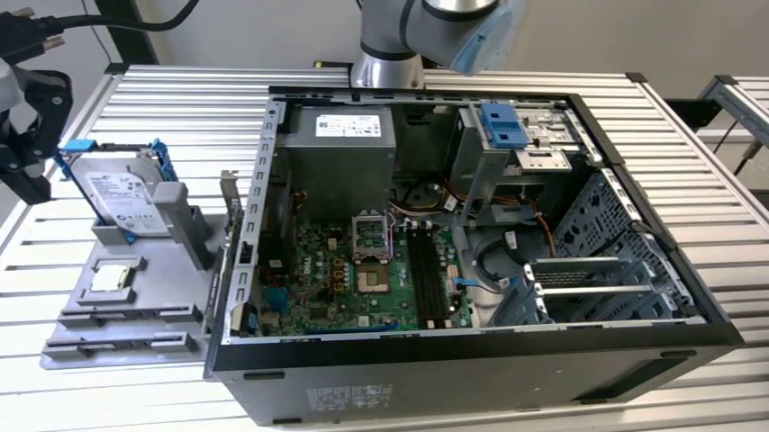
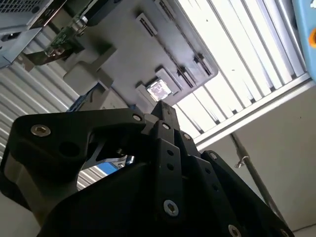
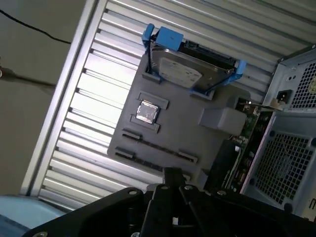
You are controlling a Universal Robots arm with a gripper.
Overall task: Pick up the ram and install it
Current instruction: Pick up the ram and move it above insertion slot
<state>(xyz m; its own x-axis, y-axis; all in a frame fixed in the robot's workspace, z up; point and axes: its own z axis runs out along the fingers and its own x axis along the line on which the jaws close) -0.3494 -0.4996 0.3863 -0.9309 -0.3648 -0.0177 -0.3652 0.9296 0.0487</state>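
One hazard: the closed black end effector (image 3: 173, 174) could jab, not straddle, the apparent dark ram (image 3: 160, 147) slots in the grey tray (image 3: 182, 123).

Bright, even light from overhead fills the exterior view. The ribbed metal counter (image 1: 157, 99) glares nearly white, strongest along the exterior view's left. The inside of the open computer case (image 1: 456, 378) lies in softer shade, with dark pockets under its drive bays. In the second wrist view the counter slats burn out to pure white, and the black gripper (image 2: 165, 113), close to the lens, reads as a dark, soft-edged mass. In the first wrist view the light is flatter, and the hard drive (image 3: 180, 71) carries a pale sheen.
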